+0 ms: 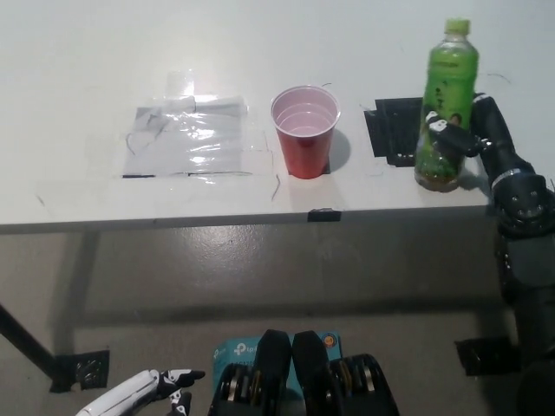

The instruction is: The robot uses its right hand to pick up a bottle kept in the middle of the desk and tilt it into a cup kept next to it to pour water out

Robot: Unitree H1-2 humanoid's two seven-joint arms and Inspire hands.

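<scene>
White desk [104,52] fills the upper part of the head view, its front edge running across the middle, with grey floor [260,277] seen below it. At the desk's right end, near the front edge, the black right hand [475,130] is wrapped around the green bottle [447,104], its fingers [451,133] closed across the lower half of the bottle from the right side. The bottle is held upright, its base at or just above the desk surface; contact cannot be made out. A light green cap [457,27] is seen on its top. Just left of the bottle's base, a black patch [395,130] is seen on the desk, partly covered by the bottle. Further left, apart from the bottle and near the front edge, a red cup [305,130] stands upright with its mouth open upward. Beyond the cup, towards the desk's left, a clear plastic sheet [186,134] is taped flat to the surface. The white left hand [143,394] is seen low at the picture's lower left, below the desk, holding nothing, fingers apart.
</scene>
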